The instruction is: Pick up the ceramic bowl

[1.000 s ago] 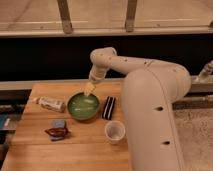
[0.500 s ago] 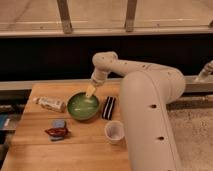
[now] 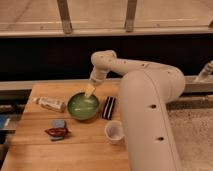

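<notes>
The ceramic bowl (image 3: 82, 106) is round, shallow and glossy green with a darker rim. It sits on the wooden table (image 3: 35, 145), near the middle. My gripper (image 3: 89, 91) hangs at the end of the white arm (image 3: 145, 90), right over the bowl's far right rim, several centimetres above it. The bowl rests on the table.
A white tube-like packet (image 3: 51, 104) lies left of the bowl. A black flat object (image 3: 108, 107) lies right of it. A small white cup (image 3: 114, 131) stands in front of that. A blue item (image 3: 58, 123) and a red packet (image 3: 56, 132) lie at the front left.
My gripper has stayed over the bowl's far right rim. The bowl and the other things have not moved.
</notes>
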Controlling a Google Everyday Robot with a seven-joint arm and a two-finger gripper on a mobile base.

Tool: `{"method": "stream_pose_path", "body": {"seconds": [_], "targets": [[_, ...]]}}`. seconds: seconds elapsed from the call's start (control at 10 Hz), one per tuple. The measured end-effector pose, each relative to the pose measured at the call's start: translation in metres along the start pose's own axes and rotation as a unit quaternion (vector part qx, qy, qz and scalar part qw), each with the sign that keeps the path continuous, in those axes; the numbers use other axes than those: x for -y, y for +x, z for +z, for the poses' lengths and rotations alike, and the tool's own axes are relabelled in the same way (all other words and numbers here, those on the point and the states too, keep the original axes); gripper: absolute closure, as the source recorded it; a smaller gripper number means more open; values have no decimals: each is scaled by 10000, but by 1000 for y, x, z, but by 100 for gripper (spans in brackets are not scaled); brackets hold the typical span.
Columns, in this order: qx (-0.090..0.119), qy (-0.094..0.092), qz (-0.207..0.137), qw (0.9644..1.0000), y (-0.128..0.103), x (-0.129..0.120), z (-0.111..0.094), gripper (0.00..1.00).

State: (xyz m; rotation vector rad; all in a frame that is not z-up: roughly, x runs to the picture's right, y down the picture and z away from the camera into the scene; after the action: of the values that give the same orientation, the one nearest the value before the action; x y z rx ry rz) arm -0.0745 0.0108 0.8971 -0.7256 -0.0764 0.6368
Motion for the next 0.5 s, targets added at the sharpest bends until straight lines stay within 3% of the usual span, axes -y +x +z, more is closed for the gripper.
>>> {"method": "stream_pose_path", "body": {"seconds": [0.5], "targets": [[-243, -31, 21, 9997, 8, 2, 19, 20]]}}
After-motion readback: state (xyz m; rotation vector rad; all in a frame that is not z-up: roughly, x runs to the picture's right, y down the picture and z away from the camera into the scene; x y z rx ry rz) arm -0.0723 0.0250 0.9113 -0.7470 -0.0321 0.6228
